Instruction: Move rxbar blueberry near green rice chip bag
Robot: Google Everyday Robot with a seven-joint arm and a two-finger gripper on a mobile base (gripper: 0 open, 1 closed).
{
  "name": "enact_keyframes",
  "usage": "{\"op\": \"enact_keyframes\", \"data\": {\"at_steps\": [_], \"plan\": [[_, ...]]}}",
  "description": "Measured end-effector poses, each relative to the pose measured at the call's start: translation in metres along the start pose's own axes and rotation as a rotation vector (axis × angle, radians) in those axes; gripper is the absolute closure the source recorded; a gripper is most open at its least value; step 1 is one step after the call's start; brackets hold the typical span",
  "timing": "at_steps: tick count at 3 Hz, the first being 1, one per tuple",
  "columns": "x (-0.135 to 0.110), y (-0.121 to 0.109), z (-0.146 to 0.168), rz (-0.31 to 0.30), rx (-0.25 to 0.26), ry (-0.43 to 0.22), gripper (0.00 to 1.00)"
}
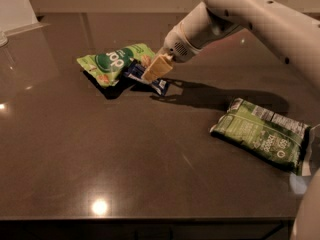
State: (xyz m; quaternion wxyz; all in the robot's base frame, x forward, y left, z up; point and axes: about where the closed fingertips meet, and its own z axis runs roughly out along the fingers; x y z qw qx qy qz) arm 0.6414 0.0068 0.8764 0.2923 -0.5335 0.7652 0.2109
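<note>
Pincer: tan-tipped, carried at the end of a white arm that enters from the upper right and slopes down to the left. It is held low over the dark bench, in the upper middle of the view. Whether it is open or closed cannot be told, and a grip on anything cannot be confirmed.

Rxbar blueberry: small, flat, dark navy wrapper. It is found directly under and just behind the pincer tip, and its middle is partly covered by that tip. One end shows to the left of the pincer and the other, bearing a white patch, shows to the lower right. Whether it rests fully on the bench or is raised slightly cannot be told.

Green rice chip bag: bright light green, with a dark green round logo, white lettering and pictured chips. It is laid flat just left of the pincer. Its right edge is met or overlapped by the left end of the bar.

Olive-green bag: larger, darker and flat, printed with white text. It is placed well apart, to the lower right of the pincer, near the right edge of the bench.

A dark shadow of the arm is cast on the bench between the pincer and the olive-green bag.
</note>
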Motion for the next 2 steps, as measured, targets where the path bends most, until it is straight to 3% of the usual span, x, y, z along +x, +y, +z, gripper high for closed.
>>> {"op": "enact_keyframes", "data": {"at_steps": [1, 2], "plan": [[-0.0004, 0.0010, 0.0019, -0.001, -0.004, 0.001, 0.00], [-0.0004, 0.0010, 0.0020, -0.001, -0.004, 0.001, 0.00]]}}
